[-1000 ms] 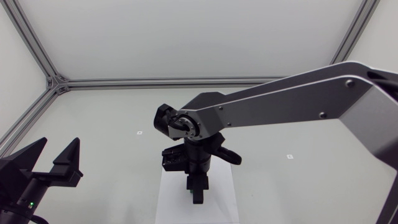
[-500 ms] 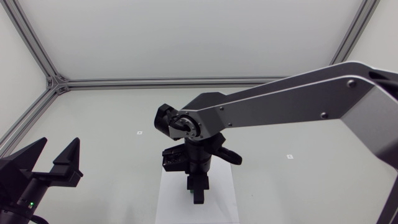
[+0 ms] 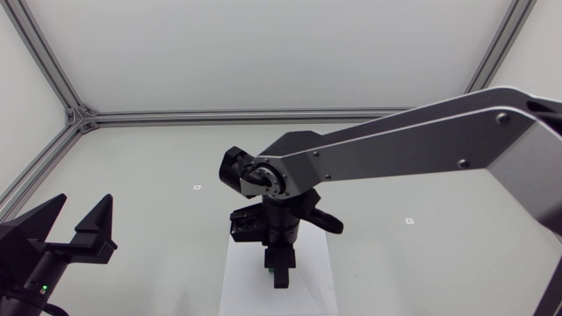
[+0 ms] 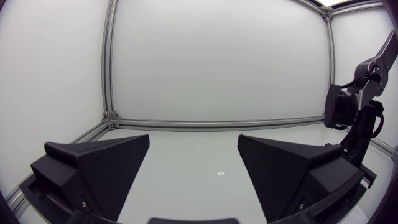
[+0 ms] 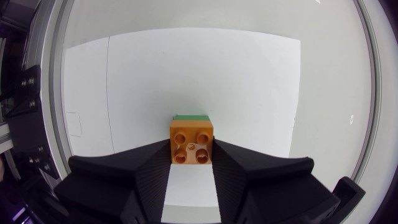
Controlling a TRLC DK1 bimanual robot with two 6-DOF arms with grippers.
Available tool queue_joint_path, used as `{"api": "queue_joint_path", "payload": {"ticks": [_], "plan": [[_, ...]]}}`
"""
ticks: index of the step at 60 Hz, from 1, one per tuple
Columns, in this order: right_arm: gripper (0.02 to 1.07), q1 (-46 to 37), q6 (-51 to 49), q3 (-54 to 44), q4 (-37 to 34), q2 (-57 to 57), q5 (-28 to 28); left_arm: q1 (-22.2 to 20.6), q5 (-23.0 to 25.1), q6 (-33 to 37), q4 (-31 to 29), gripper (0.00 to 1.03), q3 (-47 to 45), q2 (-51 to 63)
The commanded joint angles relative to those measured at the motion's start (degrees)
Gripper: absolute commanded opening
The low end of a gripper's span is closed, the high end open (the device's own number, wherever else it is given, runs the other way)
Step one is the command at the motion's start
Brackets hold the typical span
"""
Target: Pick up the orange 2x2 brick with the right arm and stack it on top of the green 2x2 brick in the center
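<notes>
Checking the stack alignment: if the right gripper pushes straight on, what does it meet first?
The green brick, just beyond the orange brick in its jaws; they may already touch.

I hold the orange plastic 2x2 brick (image 5: 192, 143) studs-up in my right gripper (image 5: 192, 151), over the mostly hidden green plastic 2x2 brick (image 5: 191, 116).

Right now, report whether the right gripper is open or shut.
Shut: the right gripper holds the orange brick, a finger touching each side.
</notes>
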Motion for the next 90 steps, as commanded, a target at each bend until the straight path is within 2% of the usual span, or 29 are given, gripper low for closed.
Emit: {"api": "queue_joint_path", "payload": {"ticks": [1,13,17,23,25,33,45,54,71,85,90], "plan": [[0.25,-0.7,0.5,-4.3,0.5,4.1,0.4,0.2,0.2,0.7,-0.8,0.99,-2.3,-0.5],[0.26,-0.3,0.7,-4.0,0.0,2.7,0.4,0.2,0.3,0.7,-0.8,0.99,-2.3,-0.5],[0.30,-0.2,0.8,-4.0,-0.1,2.4,0.4,0.2,0.2,0.7,-0.9,0.99,-2.3,-0.5],[0.30,-0.2,0.9,-4.0,-0.2,2.0,0.4,0.2,0.2,0.7,-0.8,0.99,-2.3,-0.5],[0.36,-0.2,1.0,-4.0,-0.2,1.9,0.4,0.2,0.2,0.7,-0.8,0.99,-2.3,-0.5],[0.49,-0.2,1.0,-3.9,-0.2,1.5,0.4,0.2,0.2,0.7,-0.8,0.99,-2.3,-0.5],[0.49,0.0,1.0,-3.7,-0.3,1.2,0.2,0.2,0.2,0.7,-0.9,0.99,-2.3,-0.5],[0.54,0.1,1.0,-3.5,-0.3,1.0,0.1,0.2,0.3,0.7,-0.9,0.99,-2.3,-0.5],[0.53,0.5,1.1,-3.3,0.3,1.2,-0.4,0.2,0.3,0.7,-0.9,0.99,-2.3,-0.5],[0.37,1.0,1.5,-2.8,1.3,1.3,-0.5,0.2,0.2,0.7,-0.9,0.99,-2.3,-0.5],[0.35,1.0,1.7,-2.4,1.5,1.2,-0.5,0.2,0.2,0.7,-0.9,0.99,-2.3,-0.5]]}}
